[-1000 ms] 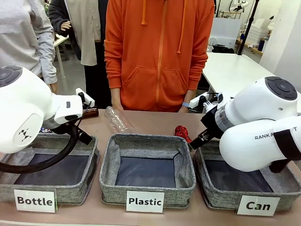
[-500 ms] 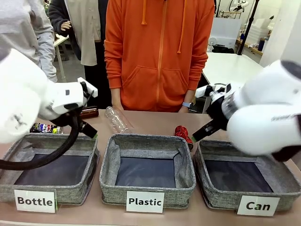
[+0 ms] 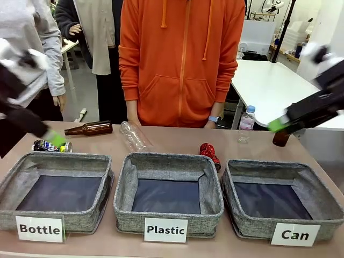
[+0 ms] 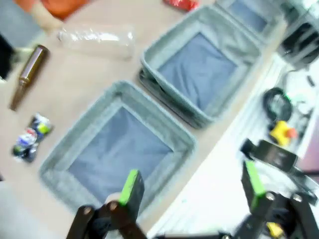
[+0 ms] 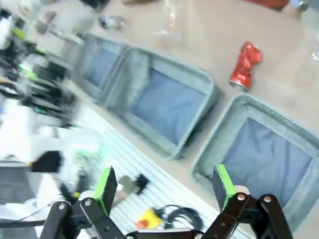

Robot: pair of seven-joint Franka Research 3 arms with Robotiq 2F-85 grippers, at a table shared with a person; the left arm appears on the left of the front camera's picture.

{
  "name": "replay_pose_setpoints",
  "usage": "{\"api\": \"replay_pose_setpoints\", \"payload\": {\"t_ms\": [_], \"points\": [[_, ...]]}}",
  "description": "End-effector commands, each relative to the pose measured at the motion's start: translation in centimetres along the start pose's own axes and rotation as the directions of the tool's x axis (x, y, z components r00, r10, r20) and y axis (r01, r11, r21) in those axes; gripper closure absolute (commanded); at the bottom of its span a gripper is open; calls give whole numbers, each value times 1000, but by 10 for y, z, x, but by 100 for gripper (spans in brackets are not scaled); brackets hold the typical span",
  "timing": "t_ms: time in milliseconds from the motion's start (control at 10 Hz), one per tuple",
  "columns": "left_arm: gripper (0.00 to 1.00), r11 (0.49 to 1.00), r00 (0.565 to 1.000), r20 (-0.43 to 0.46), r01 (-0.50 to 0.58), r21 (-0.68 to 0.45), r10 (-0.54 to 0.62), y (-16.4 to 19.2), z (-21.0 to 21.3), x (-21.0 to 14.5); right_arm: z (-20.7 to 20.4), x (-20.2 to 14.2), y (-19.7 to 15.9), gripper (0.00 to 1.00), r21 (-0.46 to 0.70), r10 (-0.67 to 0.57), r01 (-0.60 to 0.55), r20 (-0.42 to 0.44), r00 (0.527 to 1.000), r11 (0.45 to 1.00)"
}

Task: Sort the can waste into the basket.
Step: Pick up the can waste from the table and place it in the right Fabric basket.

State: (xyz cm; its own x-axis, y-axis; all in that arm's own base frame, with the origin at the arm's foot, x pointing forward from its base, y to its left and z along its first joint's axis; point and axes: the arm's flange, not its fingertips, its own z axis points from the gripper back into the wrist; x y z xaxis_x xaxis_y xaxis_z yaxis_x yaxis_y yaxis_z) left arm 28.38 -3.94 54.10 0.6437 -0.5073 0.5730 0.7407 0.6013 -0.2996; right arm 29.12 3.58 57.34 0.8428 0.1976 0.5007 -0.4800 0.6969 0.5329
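left gripper (image 4: pixel 192 183): hangs high on the robot's side, looking down on the Bottle basket (image 3: pixel 86 221); jaws spread wide with nothing between them; a blur in the front view.
dark printed can (image 3: pixel 51 145): on its side on the table, just behind the Bottle basket's far-left rim. Its long axis runs left to right along that rim. Which end is the top cannot be told.
red can (image 3: pixel 209 152): crushed and on its side, just behind the gap between the Plastic basket (image 3: pixel 129 220) and the Can basket (image 3: pixel 252 226). Its long axis is diagonal: the far end points toward the person, the near end toward the Can basket's far-left corner.
Can basket: rightmost of the three; only dark lining shows inside, no can in it.
right gripper (image 5: pixel 164 185): high above the table's near side, looking down on the Can basket; jaws wide apart, empty.
step in hand: probably the reach for a first can; the red one is nearest the right gripper.
doing it well: turn the wrist so the pads close across the can's short axis, not along the diagonal. Lift clear of the rim and release over the lining.
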Motion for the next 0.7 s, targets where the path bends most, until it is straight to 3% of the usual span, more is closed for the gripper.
{"api": "replay_pose_setpoints", "payload": {"t_ms": [0,100,200,300,600], "points": [[0,974,974,164,-122,-191,154,76,66,-59,57,-27,-56,0,193,-159,118,208,965,974],[0,924,900,311,-200,-326,305,114,89,-86,76,-47,-81,0,275,-234,157,276,932,949],[0,874,794,435,-236,-425,426,138,108,-116,86,-63,-106,0,328,-302,199,301,904,923],[0,836,697,509,-248,-490,505,142,101,-129,92,-81,-132,0,371,-374,247,321,870,895],[0,744,547,537,-278,-608,643,140,67,-119,99,-132,-201,0,492,-542,336,367,756,803]]}}
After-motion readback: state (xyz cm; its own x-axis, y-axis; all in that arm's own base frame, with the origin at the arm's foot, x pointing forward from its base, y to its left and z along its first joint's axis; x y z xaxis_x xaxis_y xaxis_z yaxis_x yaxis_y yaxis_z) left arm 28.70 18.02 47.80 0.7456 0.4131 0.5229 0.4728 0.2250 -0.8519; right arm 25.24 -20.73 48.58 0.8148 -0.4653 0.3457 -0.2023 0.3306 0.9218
